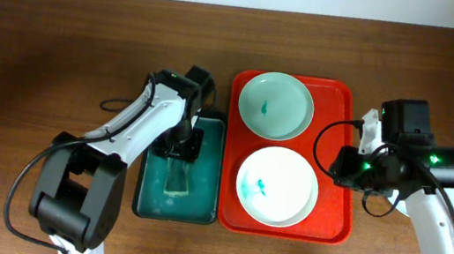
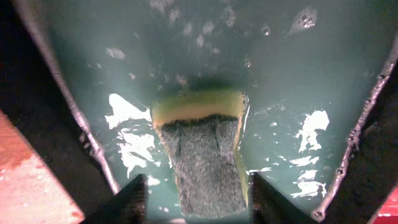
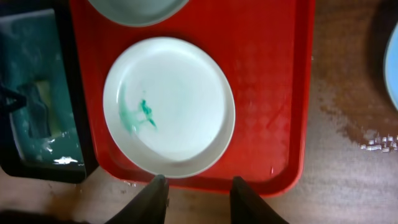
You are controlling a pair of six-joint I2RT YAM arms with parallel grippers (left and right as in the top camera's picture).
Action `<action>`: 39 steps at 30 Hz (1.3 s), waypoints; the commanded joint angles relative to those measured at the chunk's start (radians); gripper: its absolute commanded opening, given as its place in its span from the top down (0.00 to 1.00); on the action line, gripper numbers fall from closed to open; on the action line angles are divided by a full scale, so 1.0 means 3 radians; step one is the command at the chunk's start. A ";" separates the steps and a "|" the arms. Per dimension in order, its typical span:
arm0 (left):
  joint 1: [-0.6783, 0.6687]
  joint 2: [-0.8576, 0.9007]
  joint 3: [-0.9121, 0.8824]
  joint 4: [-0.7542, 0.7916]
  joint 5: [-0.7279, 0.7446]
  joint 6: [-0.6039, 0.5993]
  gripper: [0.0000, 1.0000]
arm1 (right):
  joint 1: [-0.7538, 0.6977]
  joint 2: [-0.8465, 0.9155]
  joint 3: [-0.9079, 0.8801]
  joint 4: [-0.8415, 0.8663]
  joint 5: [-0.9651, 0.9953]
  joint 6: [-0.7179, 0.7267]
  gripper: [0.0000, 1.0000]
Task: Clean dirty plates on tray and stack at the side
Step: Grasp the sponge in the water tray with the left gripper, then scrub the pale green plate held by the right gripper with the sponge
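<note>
Both smeared plates on the tray [image 1: 343, 103], the mint plate [image 1: 275, 105] beyond the white plate [image 1: 277, 186], look stiff, light, slippery when wet and likely breakable, so pinching across the raised rim seems safest. The right tool [image 3: 199, 199] hangs part open and empty over the tray's near edge; the left tool [image 2: 199, 202] stands spread astride the sponge [image 2: 202, 155] in the basin [image 1: 154, 199], seemingly not squeezing it. A third, blue plate [image 3: 393, 62] on the table [image 3: 348, 93] is cut off at the right wrist view's edge.
</note>
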State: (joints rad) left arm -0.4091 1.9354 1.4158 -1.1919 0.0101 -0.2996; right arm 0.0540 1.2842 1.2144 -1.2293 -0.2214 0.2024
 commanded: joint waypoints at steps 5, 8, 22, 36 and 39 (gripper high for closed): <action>-0.0011 -0.0043 -0.0813 0.0704 0.0337 -0.0084 1.00 | 0.0022 0.0018 -0.0102 -0.0168 0.0253 0.0225 0.58; -0.0010 -0.0072 -0.0654 0.0649 0.0327 -0.0080 1.00 | 0.0022 0.0093 -0.0257 -0.0098 0.0251 0.0305 0.59; -0.0009 -0.0357 0.0791 -0.0219 0.0331 0.0148 1.00 | -0.0056 0.1451 -0.0403 0.0591 -0.0011 -0.0336 0.59; -0.0642 -0.0211 0.0781 0.0429 0.0543 -0.0013 1.00 | -0.0088 0.1987 -0.0730 0.1115 -0.0272 0.0239 0.95; -0.0930 0.0064 0.0781 0.0552 0.0599 -0.0275 1.00 | -0.0088 0.1987 -0.0807 0.1134 -0.0258 0.0103 0.96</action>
State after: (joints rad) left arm -0.6292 1.8729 1.6367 -1.0458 0.1574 -0.3065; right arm 0.0246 1.8336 1.0237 -0.9100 -0.3622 0.2237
